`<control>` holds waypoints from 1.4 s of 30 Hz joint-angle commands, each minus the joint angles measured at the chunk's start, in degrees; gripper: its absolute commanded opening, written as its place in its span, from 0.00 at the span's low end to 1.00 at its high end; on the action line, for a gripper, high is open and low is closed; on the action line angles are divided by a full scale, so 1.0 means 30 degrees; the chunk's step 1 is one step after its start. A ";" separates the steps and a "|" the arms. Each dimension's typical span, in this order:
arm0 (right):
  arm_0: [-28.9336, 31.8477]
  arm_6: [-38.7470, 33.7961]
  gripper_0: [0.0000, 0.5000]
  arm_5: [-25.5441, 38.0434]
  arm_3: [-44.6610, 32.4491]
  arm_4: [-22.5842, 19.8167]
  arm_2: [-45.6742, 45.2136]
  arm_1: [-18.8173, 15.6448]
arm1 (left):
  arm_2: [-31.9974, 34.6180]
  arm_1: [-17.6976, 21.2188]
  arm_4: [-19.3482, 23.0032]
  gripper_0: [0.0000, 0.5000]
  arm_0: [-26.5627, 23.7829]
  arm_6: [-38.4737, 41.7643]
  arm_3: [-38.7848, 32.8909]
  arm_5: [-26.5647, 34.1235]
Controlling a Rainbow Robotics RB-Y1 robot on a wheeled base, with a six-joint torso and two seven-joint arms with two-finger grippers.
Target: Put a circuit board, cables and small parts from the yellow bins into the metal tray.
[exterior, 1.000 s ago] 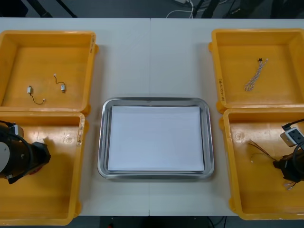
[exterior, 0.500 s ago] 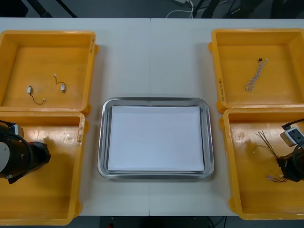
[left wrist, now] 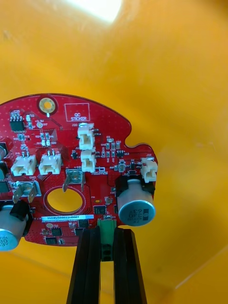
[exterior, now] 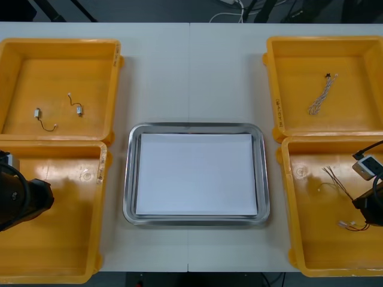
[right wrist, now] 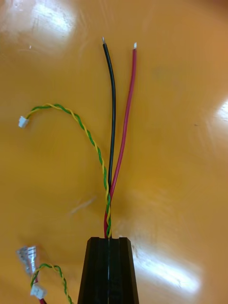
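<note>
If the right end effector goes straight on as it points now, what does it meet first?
Likely the yellow bin floor; the cables held by the right end effector would touch first. Depth unclear.

1. The metal tray (exterior: 133, 179) lies mid-surface (exterior: 191, 72).
2. Around it stand the 10 o'clock bin (exterior: 90, 72), 8 o'clock bin (exterior: 72, 239), 2 o'clock bin (exterior: 299, 72) and 4 o'clock bin (exterior: 311, 239).
3. Short cables (exterior: 76, 106) lie in the 10 o'clock bin, a twisted cable (exterior: 322, 95) in the 2 o'clock bin.
4. The left pincer (left wrist: 107, 232) holds a circuit board (left wrist: 61, 142) in the 8 o'clock bin.
5. The right pincer (right wrist: 108, 239) holds a cable bunch (right wrist: 108, 209) in the 4 o'clock bin.
</note>
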 commanded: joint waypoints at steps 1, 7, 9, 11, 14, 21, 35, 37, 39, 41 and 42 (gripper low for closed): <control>-0.0786 0.0292 0.00 0.1943 -0.0798 -0.0204 -0.1874 0.0117 | 0.0761 0.0144 0.0309 0.00 -0.1460 0.0366 -0.1316 0.1449; -0.1548 0.0146 0.00 0.4961 -0.1531 -0.0262 -0.3251 0.0117 | 0.0907 0.0203 0.0602 0.00 -0.3218 0.0278 -0.2429 0.2901; -0.1694 0.0058 0.00 0.5664 -0.1736 -0.0321 -0.3573 0.0117 | 0.0907 0.0203 0.0748 0.00 -0.3833 0.0249 -0.2635 0.2901; -0.1811 -0.0030 0.00 0.6104 -0.1970 -0.0380 -0.3895 0.0088 | 0.0878 0.0203 0.0924 0.00 -0.4331 0.0161 -0.2693 0.2901; -0.2017 -0.0206 0.00 0.6719 -0.2322 -0.0380 -0.4276 -0.0030 | 0.0526 0.0437 0.1275 0.00 -0.5327 0.0073 -0.2693 0.2901; -0.2690 -0.0704 0.00 0.8301 -0.2439 -0.0848 -0.5009 -0.0909 | -0.1085 0.0613 0.1012 0.00 -0.7261 0.0132 -0.2693 0.2901; -0.4712 -0.2960 0.00 1.0967 -0.2468 -0.1727 -0.6063 -0.2784 | -0.4337 0.0759 0.1275 0.00 -0.9136 0.0395 -0.2664 0.2901; -0.5151 -0.3487 0.00 1.1260 -0.2468 -0.2108 -0.6063 -0.2901 | -0.4776 0.0789 0.1363 0.00 -0.9399 0.0454 -0.2605 0.2901; -0.5620 -0.3604 0.00 1.1406 -0.2468 -0.2430 -0.6034 -0.2959 | -0.5362 0.0759 0.1510 0.00 -0.9751 0.0542 -0.2459 0.2901; -0.6089 -0.3458 0.00 1.1582 -0.2468 -0.2489 -0.5946 -0.2959 | -0.5802 0.0789 0.1598 0.00 -1.0044 0.0630 -0.2371 0.2901; -0.6411 -0.3399 0.00 1.1758 -0.2468 -0.2518 -0.5800 -0.2989 | -0.6095 0.0789 0.1656 0.00 -1.0161 0.0747 -0.2254 0.2901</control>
